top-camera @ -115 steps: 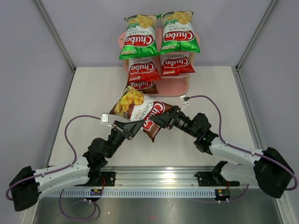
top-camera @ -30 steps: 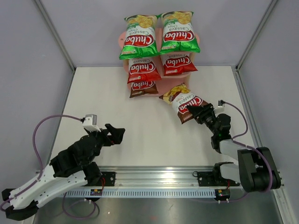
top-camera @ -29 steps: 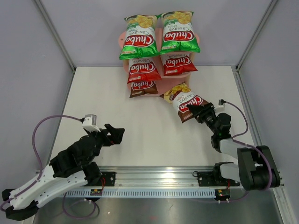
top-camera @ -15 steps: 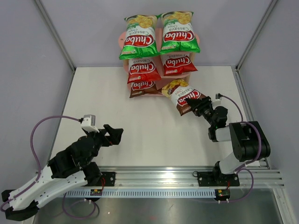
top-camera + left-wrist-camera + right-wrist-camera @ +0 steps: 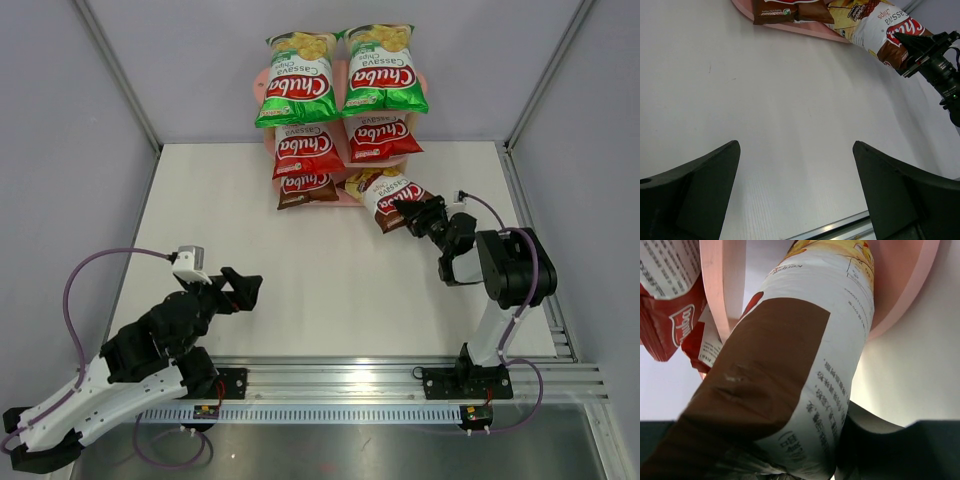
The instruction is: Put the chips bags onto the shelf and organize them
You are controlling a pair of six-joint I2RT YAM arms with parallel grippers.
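green bags (image 5: 294, 85): "Chuba Cassava Chips" | red bags (image 5: 308, 152): "Chuba Cassava" | held brown bag (image 5: 875, 30): "Cassava Chips"

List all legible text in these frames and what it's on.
"Chuba", "Cassava": left green bag, upside down.
"Chuba", "Cassava": right green bag.
"Chuba", "Cassava": left red bag.
"Chuba": right red bag.
"Chuba": shelved brown bag.
"Cassava Chips", first letter cut off: held brown bag in right pincer.
Fine print on its back: too blurred to read.
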